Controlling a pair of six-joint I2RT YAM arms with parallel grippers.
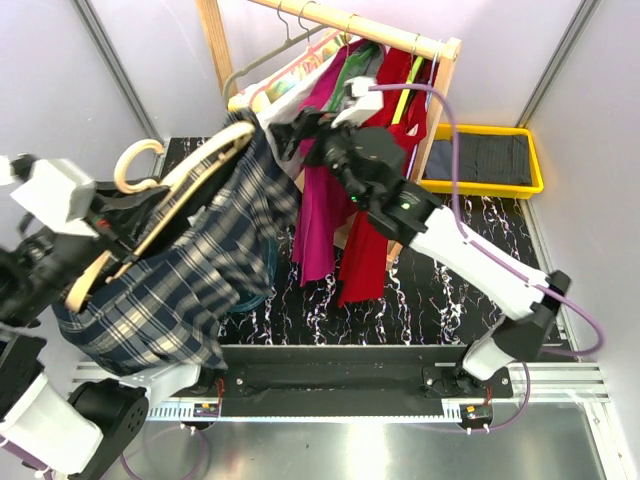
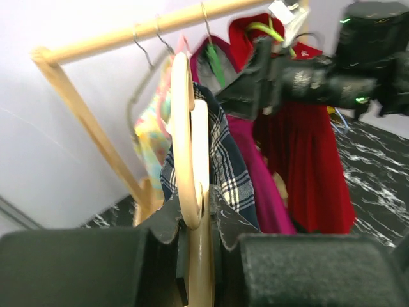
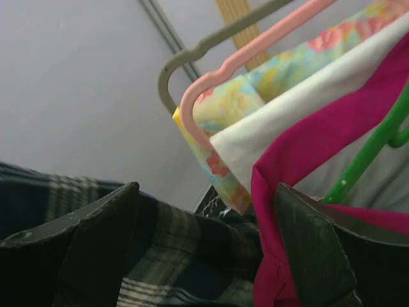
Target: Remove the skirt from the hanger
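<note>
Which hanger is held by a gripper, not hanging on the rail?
The wooden hanger with the plaid skirt, clamped in the left gripper. The grey hanger, pink hanger and green hanger hang on the rail.

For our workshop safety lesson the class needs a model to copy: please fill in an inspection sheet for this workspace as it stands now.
Surface: black marbled table, partly hidden by hanging clothes.
Job's things: plaid skirt draped on the wooden hanger, which is held off the rail.
Clutter: yellow tray at the far right, with a dark cloth in it.
Grippers: left gripper shut on the hanger; right gripper open, skirt just beyond its fingertips.
Cables: purple cable looping along the right arm.
Surroundings: wooden rail carrying a pink garment and a red garment; grey walls.
</note>
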